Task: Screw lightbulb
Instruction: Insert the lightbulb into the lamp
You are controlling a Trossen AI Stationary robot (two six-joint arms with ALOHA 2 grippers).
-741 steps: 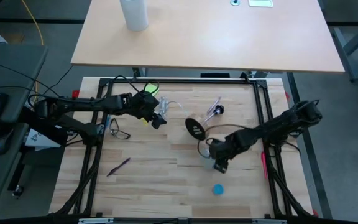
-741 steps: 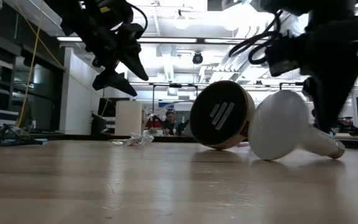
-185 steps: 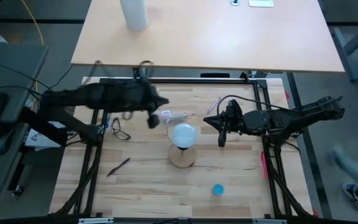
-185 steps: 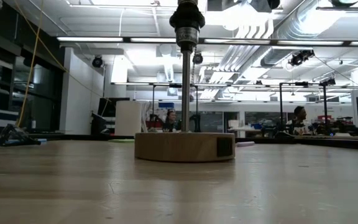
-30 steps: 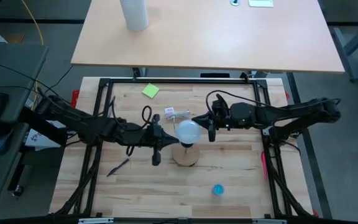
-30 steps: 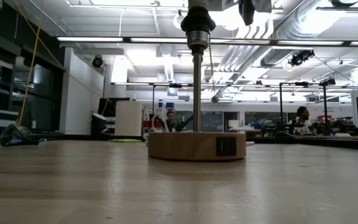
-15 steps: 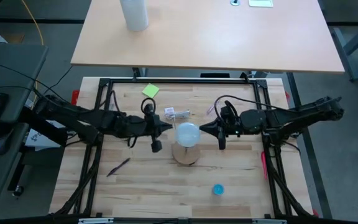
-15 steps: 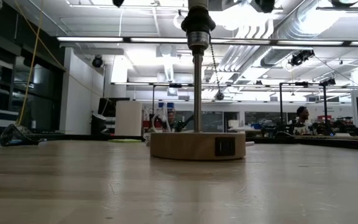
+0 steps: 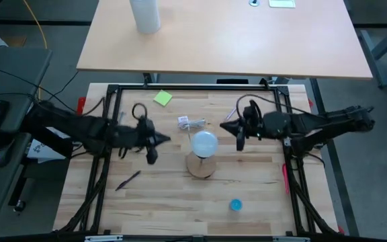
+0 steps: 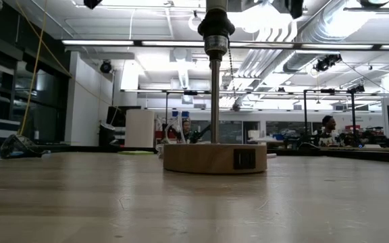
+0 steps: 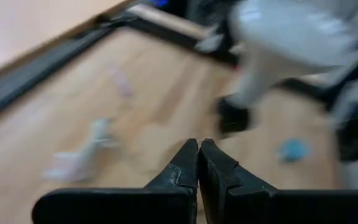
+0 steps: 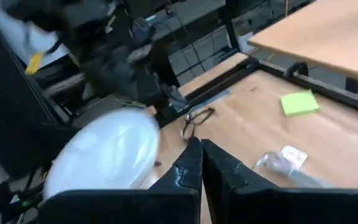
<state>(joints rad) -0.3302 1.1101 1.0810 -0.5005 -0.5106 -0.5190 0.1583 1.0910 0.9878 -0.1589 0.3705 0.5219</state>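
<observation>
Surface [image 9: 247,188]: pale wood planks, black frame. Lamp on it, mid-surface: round wooden base [image 10: 215,158], slim metal stem, black socket [image 10: 212,25]. Bulb [image 9: 204,143] sits upright in the socket, frosted white globe, smooth. Looks seated; judging the step as release/retreat. Do it well: back both arms off level and outward, don't clip the globe or tip the base. Left claw [image 9: 162,140] closed, empty, well clear of bulb. Right claw [image 9: 223,128] closed, empty, near bulb, not touching

White frosted lightbulb [image 9: 204,142], pale wooden base [image 10: 215,158], lime-green sticky note [image 9: 162,98], blue disc [image 9: 235,204].
</observation>
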